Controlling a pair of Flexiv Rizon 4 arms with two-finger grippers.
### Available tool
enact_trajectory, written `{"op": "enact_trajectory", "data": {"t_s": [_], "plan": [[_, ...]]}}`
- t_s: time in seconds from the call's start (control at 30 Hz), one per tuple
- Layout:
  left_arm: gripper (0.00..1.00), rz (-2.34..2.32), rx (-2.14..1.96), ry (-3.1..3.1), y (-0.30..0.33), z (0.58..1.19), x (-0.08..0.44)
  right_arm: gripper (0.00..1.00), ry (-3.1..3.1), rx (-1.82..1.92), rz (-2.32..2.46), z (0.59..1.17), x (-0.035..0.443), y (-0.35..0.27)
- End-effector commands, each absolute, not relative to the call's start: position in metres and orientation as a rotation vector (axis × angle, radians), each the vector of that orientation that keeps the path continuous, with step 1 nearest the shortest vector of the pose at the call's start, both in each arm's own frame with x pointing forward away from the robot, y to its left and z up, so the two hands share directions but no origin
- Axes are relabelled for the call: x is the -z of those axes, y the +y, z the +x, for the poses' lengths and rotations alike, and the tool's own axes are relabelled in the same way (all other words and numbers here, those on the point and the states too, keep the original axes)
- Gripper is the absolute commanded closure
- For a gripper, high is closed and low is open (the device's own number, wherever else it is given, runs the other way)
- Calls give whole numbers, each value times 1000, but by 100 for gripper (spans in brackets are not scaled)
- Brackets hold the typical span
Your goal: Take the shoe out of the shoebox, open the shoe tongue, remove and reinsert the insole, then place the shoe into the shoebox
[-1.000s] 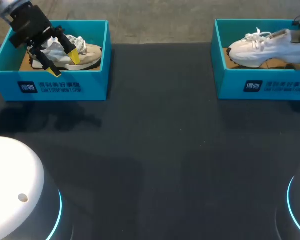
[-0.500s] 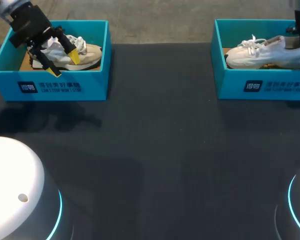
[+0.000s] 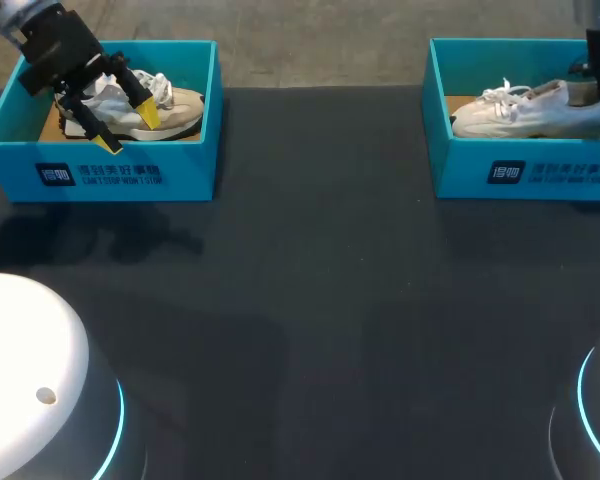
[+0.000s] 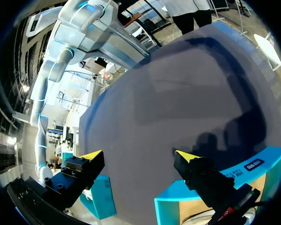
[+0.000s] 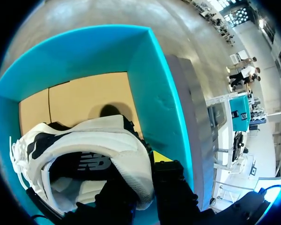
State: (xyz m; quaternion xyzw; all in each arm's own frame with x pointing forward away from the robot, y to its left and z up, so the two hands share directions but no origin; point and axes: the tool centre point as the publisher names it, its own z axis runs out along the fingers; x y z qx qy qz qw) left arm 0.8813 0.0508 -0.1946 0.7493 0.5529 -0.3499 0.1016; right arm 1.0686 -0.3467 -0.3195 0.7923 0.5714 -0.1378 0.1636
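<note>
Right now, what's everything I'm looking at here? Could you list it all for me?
left shoebox: one, teal, table's far left
right shoebox: one, teal, table's far right
beige shoe: one, beige and white, inside the left shoebox
white shoe: one, white, inside the right shoebox
table: one, dark grey, under both boxes
left gripper: one, black with yellow tips, open above the beige shoe
right gripper: one, black, shut on the white shoe's heel
arm bases: two, white, near corners
</note>
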Motion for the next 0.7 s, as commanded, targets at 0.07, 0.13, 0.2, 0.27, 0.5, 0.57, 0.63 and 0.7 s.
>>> {"op": "enact_trajectory", "data": {"t_s": [0.07, 0.13, 0.2, 0.27, 0.5, 0.57, 0.63, 0.7], "plan": [[0, 2215, 1031, 1633, 51, 881, 194, 100, 1629, 397, 2264, 1072, 317, -348], [0, 2215, 1031, 1633, 51, 881, 194, 100, 1629, 396, 2266, 1073, 316, -348], [0, 2215, 1031, 1633, 51, 881, 194, 100, 1631, 394, 2269, 1072, 313, -347], [0, 2215, 1031, 1633, 51, 881, 194, 100, 1633, 389, 2268, 1072, 310, -346], [0, 2215, 1031, 1633, 51, 881, 194, 100, 1627, 372, 2264, 1070, 296, -346], [0, 2215, 1031, 1633, 51, 881, 194, 100, 1620, 363, 2260, 1069, 292, -346], [0, 2215, 1031, 1633, 51, 881, 194, 100, 1616, 355, 2264, 1068, 288, -347], [0, 2215, 1031, 1633, 51, 881, 194, 100, 1615, 351, 2266, 1066, 284, -347]]}}
